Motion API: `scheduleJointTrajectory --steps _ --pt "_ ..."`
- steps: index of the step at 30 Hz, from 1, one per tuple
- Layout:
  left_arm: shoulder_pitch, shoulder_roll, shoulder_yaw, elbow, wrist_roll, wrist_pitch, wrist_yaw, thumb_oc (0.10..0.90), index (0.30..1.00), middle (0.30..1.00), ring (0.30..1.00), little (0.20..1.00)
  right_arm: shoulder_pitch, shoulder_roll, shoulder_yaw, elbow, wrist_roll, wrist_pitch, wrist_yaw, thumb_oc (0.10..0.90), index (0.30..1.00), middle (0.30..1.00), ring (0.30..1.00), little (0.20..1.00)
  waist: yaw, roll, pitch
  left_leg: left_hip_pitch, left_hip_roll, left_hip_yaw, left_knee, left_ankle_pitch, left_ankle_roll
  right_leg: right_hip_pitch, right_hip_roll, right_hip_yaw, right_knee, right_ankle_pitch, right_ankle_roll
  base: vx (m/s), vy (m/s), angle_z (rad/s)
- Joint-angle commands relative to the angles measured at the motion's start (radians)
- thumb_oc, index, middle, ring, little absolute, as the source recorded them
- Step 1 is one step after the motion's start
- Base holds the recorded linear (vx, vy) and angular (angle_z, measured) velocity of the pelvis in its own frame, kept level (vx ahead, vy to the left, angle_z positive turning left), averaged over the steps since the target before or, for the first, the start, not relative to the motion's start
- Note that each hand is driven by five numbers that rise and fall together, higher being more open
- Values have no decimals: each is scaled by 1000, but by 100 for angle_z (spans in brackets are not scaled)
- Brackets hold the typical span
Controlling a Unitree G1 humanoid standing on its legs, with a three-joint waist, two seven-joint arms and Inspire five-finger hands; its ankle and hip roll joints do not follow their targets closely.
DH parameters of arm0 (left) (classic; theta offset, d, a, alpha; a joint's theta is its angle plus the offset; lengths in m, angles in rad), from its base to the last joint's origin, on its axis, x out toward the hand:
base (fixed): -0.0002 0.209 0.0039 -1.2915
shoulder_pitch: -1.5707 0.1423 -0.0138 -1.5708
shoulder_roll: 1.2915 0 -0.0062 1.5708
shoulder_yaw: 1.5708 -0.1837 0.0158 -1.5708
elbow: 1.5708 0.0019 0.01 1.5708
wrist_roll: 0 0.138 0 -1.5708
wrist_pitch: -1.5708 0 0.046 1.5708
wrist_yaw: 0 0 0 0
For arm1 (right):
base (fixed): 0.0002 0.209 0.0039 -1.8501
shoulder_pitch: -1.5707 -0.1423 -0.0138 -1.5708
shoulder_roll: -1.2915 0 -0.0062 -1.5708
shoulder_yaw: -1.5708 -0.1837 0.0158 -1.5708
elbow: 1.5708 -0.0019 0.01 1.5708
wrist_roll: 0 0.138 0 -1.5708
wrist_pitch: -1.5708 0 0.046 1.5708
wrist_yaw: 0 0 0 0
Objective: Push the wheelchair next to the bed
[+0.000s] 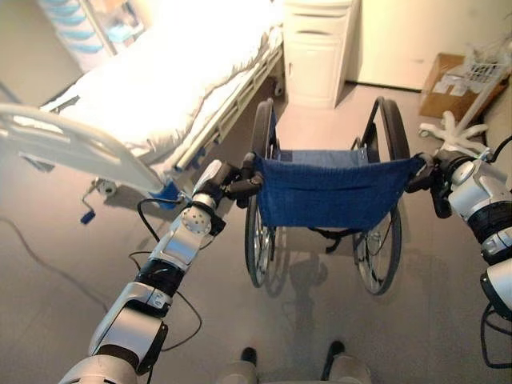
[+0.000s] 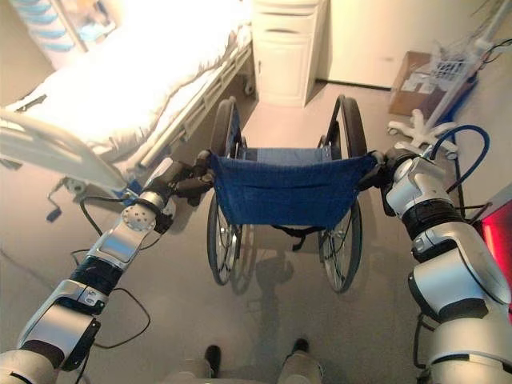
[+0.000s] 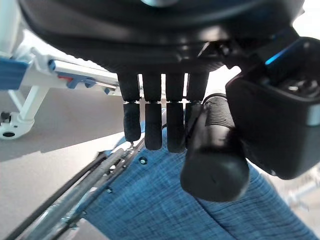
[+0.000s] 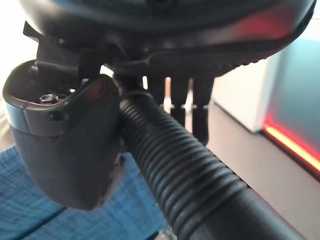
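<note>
A wheelchair (image 1: 330,192) with a blue cloth back and two large wheels stands in front of me, facing away. The hospital bed (image 1: 160,88) with a white mattress lies ahead to its left, its foot rail close to my left arm. My left hand (image 1: 238,186) is shut on the left push handle (image 3: 214,150); its fingers (image 3: 152,125) curl round the ribbed black grip above the blue cloth. On the other side, my right hand (image 1: 432,178) is shut on the right push handle (image 4: 190,175), thumb and fingers wrapped round it.
A white cabinet (image 1: 318,50) stands against the far wall past the wheelchair. At the right are a cardboard box (image 1: 448,84) and a white wheeled stand (image 1: 456,132) with a wire basket. Bare grey floor lies between bed and wheelchair.
</note>
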Motion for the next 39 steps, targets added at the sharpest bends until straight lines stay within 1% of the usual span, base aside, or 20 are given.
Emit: scheduleJointTrajectory --steps 1,7,11,13,16,17,18,19,20,21,24,26,29,30,31,32,33,35,36,39 --pt "24 64 -117 210 54 51 22 400 300 300 300 300 -80 183 100 -154 27 -302 -4 400 300 300 300 300 18 -61 89 158 45 19 -74 95 -97 -60 -23 41 -116 230 70 107 -159 28" --pt "-45 29 -135 228 38 60 5 400 300 300 300 300 -121 175 109 -125 44 -324 -11 400 300 300 300 300 -12 -41 64 187 70 44 -117 205 -130 -43 42 -6 -139 193 24 156 -221 44" --pt "-98 6 -157 264 41 67 -17 400 300 300 300 300 -108 180 107 -101 58 -308 7 400 300 300 300 300 -48 -39 20 205 97 121 -20 320 -160 -11 88 -81 -170 165 -29 156 -247 41" --pt "-118 5 -170 273 34 75 -23 400 300 300 300 300 -97 187 110 -85 64 -305 -6 400 300 300 300 300 -47 -36 8 211 85 145 23 325 -167 16 104 -121 -180 148 -47 185 -224 33" --pt "-129 10 -176 272 44 80 -37 400 300 300 300 300 -89 200 102 -83 67 -293 -13 400 300 300 300 300 -34 -34 5 192 40 125 10 298 -151 37 122 -125 -184 139 -49 223 -167 13" --pt "-129 30 -182 232 43 110 -51 400 300 300 300 300 -86 218 105 -97 71 -273 -27 400 300 300 300 300 -4 -33 19 143 -32 91 -38 243 -118 70 161 -97 -193 136 -43 362 -188 -25" --pt "-122 34 -181 212 43 120 -51 400 300 300 300 300 -85 222 104 -108 67 -266 -32 400 300 300 300 300 8 -36 29 103 -48 98 -71 244 -109 97 172 -83 -206 135 -39 416 -193 -17" --pt "-111 36 -183 190 38 127 -44 400 300 300 300 300 -85 227 104 -119 61 -258 -34 400 300 300 300 300 26 -36 47 53 -57 107 -80 252 -102 140 182 -61 -220 124 -37 396 -107 -14" --pt "-90 29 -185 157 34 142 -31 400 300 300 300 300 -78 244 97 -126 31 -252 -34 400 300 300 300 300 67 -36 76 -83 -73 108 -103 309 -94 218 194 -23 -246 104 -38 337 -78 -24" --pt "-87 29 -186 152 34 146 -30 400 300 300 300 300 -76 246 95 -126 28 -252 -33 400 300 300 300 300 74 -37 79 -90 -72 110 -103 310 -96 228 196 -17 -250 101 -39 484 -30 -48" --pt "-33 31 -183 89 25 192 -27 400 300 300 300 300 -86 276 94 -90 4 -291 10 400 300 300 300 300 157 -9 107 -239 -36 89 -193 469 -106 337 238 53 -263 50 -58 604 64 -81" --pt "-17 44 -180 72 22 200 -39 400 300 300 300 300 -91 283 100 -69 1 -312 21 400 300 300 300 300 176 -4 107 -253 -26 97 -227 497 -109 357 244 63 -248 33 -60 490 105 -99" --pt "-10 79 -179 50 0 200 -65 400 300 300 300 300 -102 282 113 -48 4 -349 33 400 300 300 300 300 187 8 100 -247 -13 162 -209 474 -92 375 258 52 -199 -22 -70 443 162 -71" --pt "-7 76 -175 50 -5 202 -65 400 300 300 300 300 -100 285 122 -45 21 -354 25 400 300 300 300 300 182 2 94 -230 -22 187 -176 423 -69 364 257 53 -188 -25 -74 450 143 -46" --pt "-2 64 -173 71 -14 202 -59 400 300 300 300 300 -77 307 104 -57 8 -354 36 400 300 300 300 300 191 -5 82 -255 -58 166 -90 410 -54 378 268 65 -153 -59 -76 429 119 -41" --pt "-1 67 -175 73 -17 197 -60 400 300 300 300 300 -71 310 101 -63 2 -353 32 400 300 300 300 300 196 -8 80 -264 -62 163 -76 398 -48 381 265 67 -142 -72 -77 480 89 -36" --pt "5 71 -174 79 4 185 -73 400 300 300 300 300 -54 318 111 -71 31 -340 -2 400 300 300 300 300 211 -35 76 -250 -77 186 -63 293 2 377 240 56 -81 -89 -54 327 70 -15" --pt "5 67 -179 102 22 173 -90 400 300 300 300 300 -23 332 84 -74 5 -349 -7 400 300 300 300 300 232 -36 64 -235 -87 185 -92 279 31 374 211 26 32 -56 -19 393 124 -3" --pt "-9 56 -188 119 56 169 -102 400 300 300 300 300 -16 347 85 -55 10 -355 -30 400 300 300 300 300 235 -55 58 -215 -111 181 -111 276 48 374 191 27 94 -10 23 280 89 0" --pt "-37 40 -217 145 84 167 -97 400 300 300 300 300 5 351 76 -57 15 -344 -53 400 300 300 300 300 227 -63 41 -192 -134 160 -143 259 68 329 193 57 227 101 84 244 87 3"
